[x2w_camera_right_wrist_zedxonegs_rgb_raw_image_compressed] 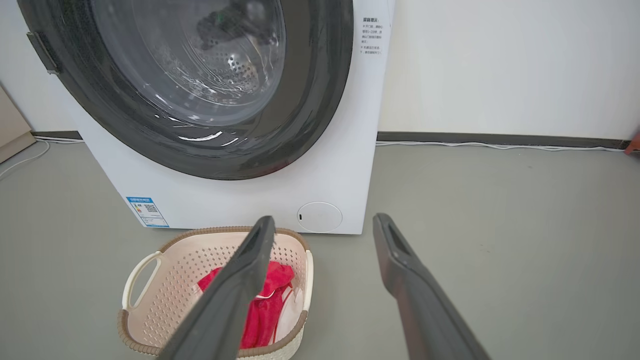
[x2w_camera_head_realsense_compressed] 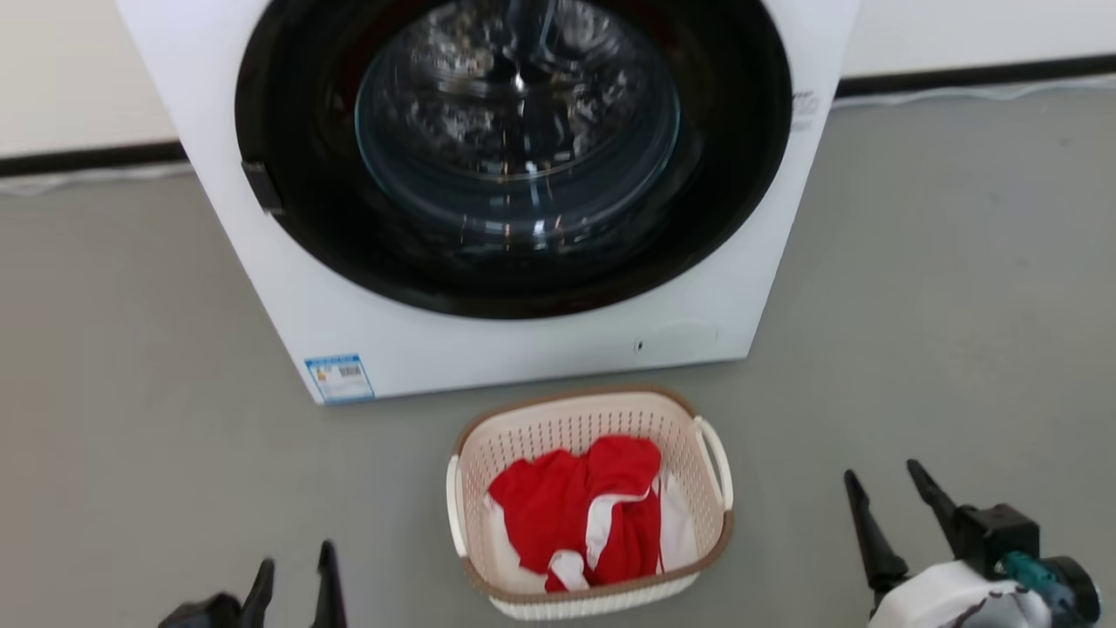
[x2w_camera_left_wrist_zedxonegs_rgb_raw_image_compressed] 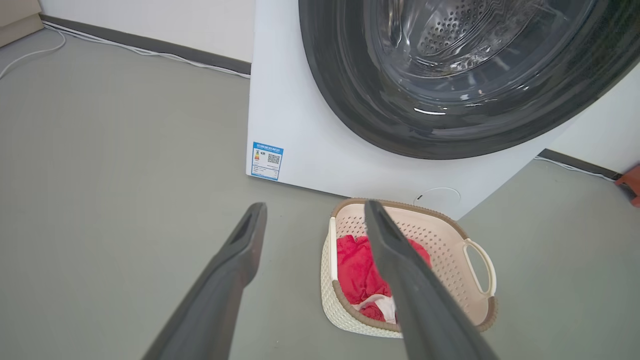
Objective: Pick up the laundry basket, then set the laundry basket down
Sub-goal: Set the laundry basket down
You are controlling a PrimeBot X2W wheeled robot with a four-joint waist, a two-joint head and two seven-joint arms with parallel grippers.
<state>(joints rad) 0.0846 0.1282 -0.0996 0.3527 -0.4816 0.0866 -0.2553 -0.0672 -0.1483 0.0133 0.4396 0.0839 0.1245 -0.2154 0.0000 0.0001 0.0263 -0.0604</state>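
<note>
Grey floor point(x2w_camera_head_realsense_compressed: 131, 392), frame's lower centre: laundry basket point(x2w_camera_head_realsense_compressed: 567, 427) unheld; left gripper point(x2w_camera_head_realsense_compressed: 296, 556), right gripper point(x2w_camera_head_realsense_compressed: 881, 471) wide open, empty. Lopsided lift risks spillage.

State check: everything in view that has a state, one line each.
laundry basket: upright on the floor, not held, clothes inside
red garment: crumpled in the basket
washing machine door: shut
left gripper: open, empty
right gripper: open, empty
</note>
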